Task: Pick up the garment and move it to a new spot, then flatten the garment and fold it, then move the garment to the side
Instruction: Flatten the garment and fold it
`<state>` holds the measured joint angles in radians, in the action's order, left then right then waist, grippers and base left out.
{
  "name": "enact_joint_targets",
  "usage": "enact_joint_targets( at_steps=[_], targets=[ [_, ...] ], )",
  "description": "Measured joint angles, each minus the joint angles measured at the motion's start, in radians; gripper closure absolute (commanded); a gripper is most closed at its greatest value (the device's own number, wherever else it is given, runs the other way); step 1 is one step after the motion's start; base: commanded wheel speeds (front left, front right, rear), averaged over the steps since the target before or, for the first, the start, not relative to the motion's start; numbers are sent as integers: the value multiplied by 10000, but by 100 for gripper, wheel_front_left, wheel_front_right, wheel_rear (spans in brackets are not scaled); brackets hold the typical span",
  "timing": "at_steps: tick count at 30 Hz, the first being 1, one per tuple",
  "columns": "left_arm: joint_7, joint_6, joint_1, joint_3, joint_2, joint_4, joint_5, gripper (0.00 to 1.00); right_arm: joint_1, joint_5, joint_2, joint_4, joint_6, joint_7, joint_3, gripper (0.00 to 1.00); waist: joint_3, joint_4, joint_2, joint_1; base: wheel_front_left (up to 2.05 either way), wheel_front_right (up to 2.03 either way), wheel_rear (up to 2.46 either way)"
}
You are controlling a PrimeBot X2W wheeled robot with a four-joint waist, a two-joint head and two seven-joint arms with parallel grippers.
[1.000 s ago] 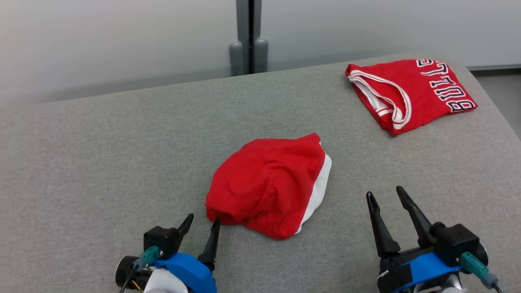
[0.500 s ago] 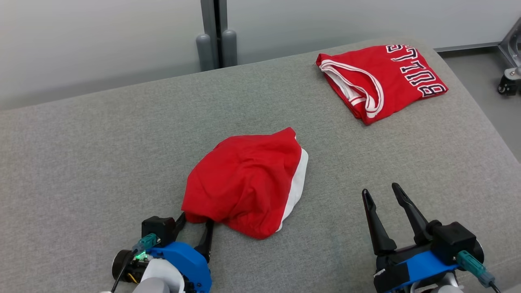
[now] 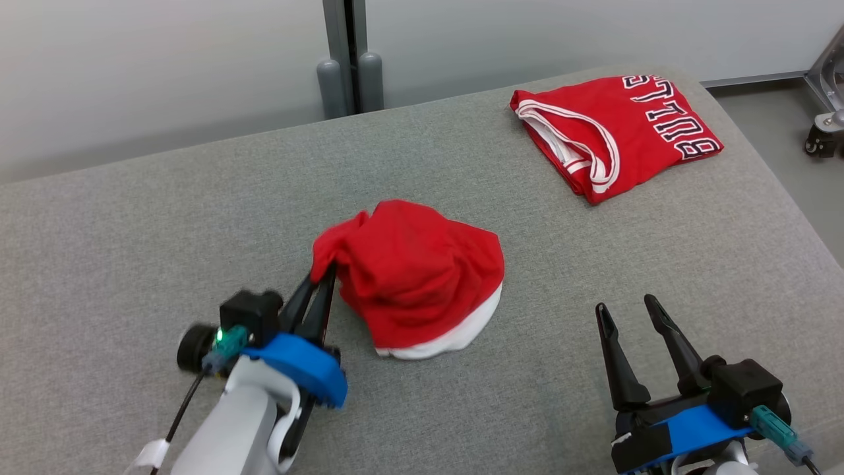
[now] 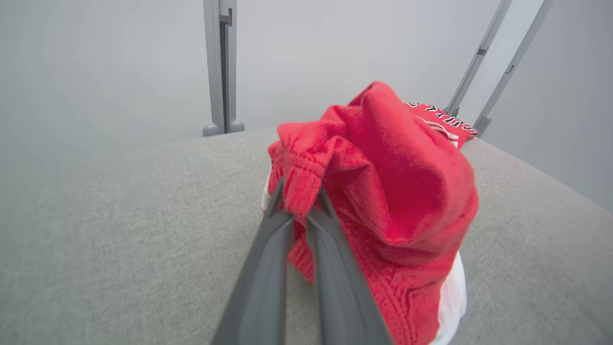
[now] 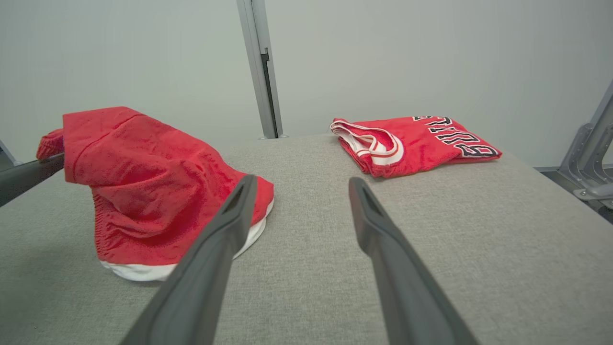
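Red garment (image 3: 415, 277), mid-frame on the grey table (image 3: 132, 231), is pinched at one edge and partly lifted by the left end effector (image 3: 324, 274), the right end effector (image 3: 625, 305) spread wide and empty; relocating, flattening and folding seemingly remain.

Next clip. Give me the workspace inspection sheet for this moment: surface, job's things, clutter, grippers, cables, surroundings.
Surface: grey fabric-covered table, no stains or debris seen.
Job's things: crumpled red garment with white trim, mid-table; one edge is pinched and raised, the rest lies on the table.
Clutter: folded red jersey with lettering, at the far right corner, apart from the garment.
Grippers: left gripper shut on the garment's edge; right gripper open, holding nothing, over bare table.
Cables: black cable at the left wrist, teal plug at the right wrist; neither touches cloth.
Surroundings: pale wall, grey post behind the table, wheeled metal frame on the floor at far right.
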<state>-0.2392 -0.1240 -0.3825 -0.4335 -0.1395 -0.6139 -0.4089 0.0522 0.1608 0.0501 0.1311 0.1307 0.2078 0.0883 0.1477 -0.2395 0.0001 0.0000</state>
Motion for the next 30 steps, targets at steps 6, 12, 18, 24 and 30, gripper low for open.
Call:
enact_joint_targets(
  at_steps=[6, 12, 18, 24, 30],
  targets=[
    [-136, -2, -1210, -391, 46, 1126, 460, 100, 2, 81, 0, -17, 0, 4, 69, 0, -64, 102, 0, 0, 0, 0, 0],
    [-12, -17, -2548, -1306, 339, 2104, 671, 100, 1, 94, -2, 0, 0, 2, 59, 0, -109, 80, 0, 0, 0, 0, 0],
    [0, -19, -3651, -1954, 591, 2719, 238, 100, 7, 150, 0, 27, 0, 19, 69, 0, -60, 2, 0, 0, 0, 0, 0],
    [-75, -19, -4650, -2362, 817, 3225, -428, 100, 10, 180, 0, 86, 0, 63, 69, 0, 2, 22, 0, 0, 0, 0, 0],
    [-144, 637, -4718, -1883, 876, 3030, -1145, 100, 69, 245, 0, 138, 0, 102, 104, 0, 38, 198, -1, 0, 0, 0, 0]
  ],
)
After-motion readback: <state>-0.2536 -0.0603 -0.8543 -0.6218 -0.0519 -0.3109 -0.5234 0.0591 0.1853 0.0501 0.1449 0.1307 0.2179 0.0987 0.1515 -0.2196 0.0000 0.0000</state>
